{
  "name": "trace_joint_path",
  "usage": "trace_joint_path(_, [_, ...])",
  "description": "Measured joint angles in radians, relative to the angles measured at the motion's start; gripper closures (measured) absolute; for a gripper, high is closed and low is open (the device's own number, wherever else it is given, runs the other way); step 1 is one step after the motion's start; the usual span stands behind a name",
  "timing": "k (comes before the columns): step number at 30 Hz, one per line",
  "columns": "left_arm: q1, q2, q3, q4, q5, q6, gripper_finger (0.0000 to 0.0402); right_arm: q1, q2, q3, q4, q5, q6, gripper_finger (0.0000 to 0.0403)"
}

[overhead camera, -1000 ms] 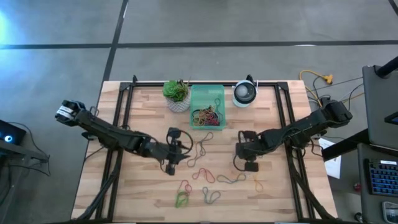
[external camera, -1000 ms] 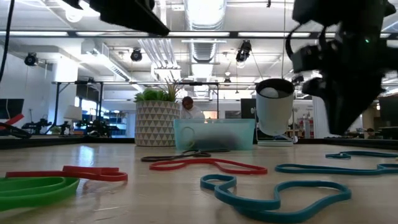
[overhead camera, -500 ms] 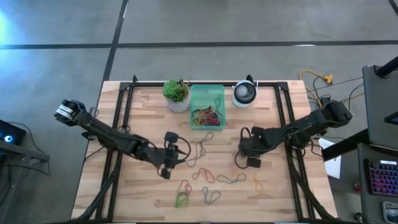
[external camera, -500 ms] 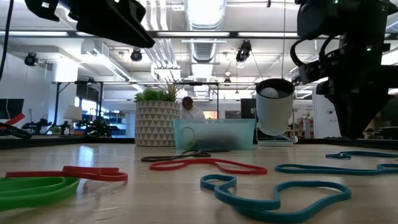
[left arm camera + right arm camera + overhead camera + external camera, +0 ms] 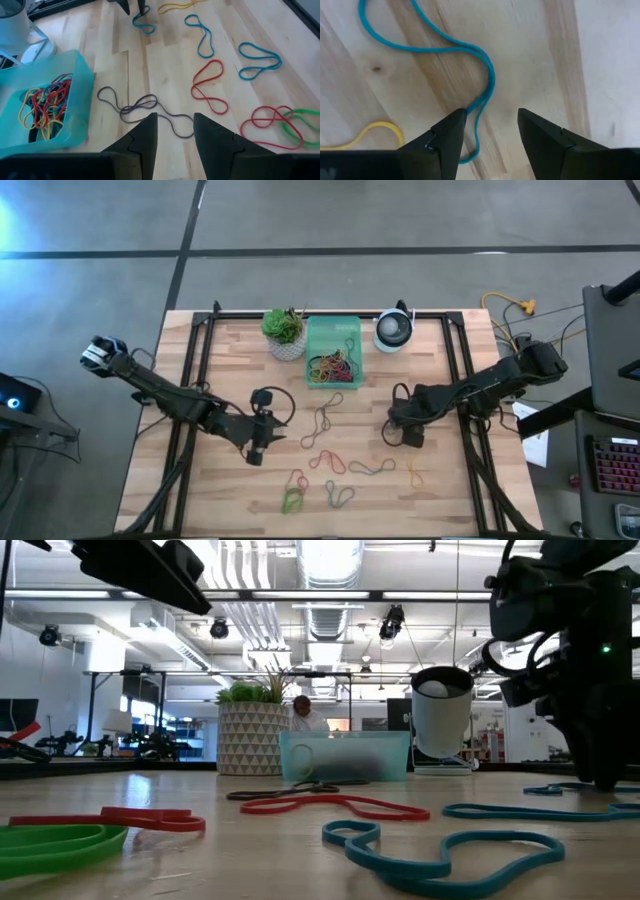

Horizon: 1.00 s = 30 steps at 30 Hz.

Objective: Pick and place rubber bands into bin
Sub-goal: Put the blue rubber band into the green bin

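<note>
The left gripper [image 5: 256,448] has drawn back from the bin [image 5: 333,330], fingers apart and empty. The right gripper [image 5: 408,439] has shifted toward the table's right edge, jaws now spread over a teal rubber band [image 5: 470,60]; other rubber bands [image 5: 330,465] lie loose.

Robotics lab / open industrial workspace. Low view, upper part of the frame: exposed ceiling ducts [image 5: 318,612], strip lighting [image 5: 330,560], hanging spotlights [image 5: 391,624]. Background has metal frame racks [image 5: 130,700] and a person [image 5: 305,715] seated at centre. High view: polished concrete floor [image 5: 330,215] with dark seams, butcher-block table [image 5: 225,350] on a black frame, yellow cable [image 5: 510,307] and a keyboard [image 5: 612,465] at the right edge.
</note>
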<state>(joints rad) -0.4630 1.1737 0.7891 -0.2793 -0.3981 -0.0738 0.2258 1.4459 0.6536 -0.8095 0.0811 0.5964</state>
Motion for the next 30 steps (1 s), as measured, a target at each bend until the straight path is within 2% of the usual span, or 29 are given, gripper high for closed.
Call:
trace_joint_path(6, [-0.010,0.000,-0.004,-0.001,0.000,0.000,0.0290,-0.002,-0.002,-0.025,0.073,-0.042,0.004,0.0226])
trace_joint_path(24, [-0.011,0.000,-0.005,0.000,0.000,-0.002,0.0290,-0.062,-0.006,-0.072,0.136,-0.124,0.121,0.0235])
trace_joint_path(27, [-0.011,0.000,-0.005,0.000,0.000,-0.002,0.0290,-0.067,-0.006,-0.072,0.134,-0.126,0.133,0.0244])
trace_joint_path(30, [-0.011,0.000,-0.005,0.000,0.000,-0.002,0.0290,-0.068,-0.006,-0.072,0.129,-0.125,0.130,0.0270])
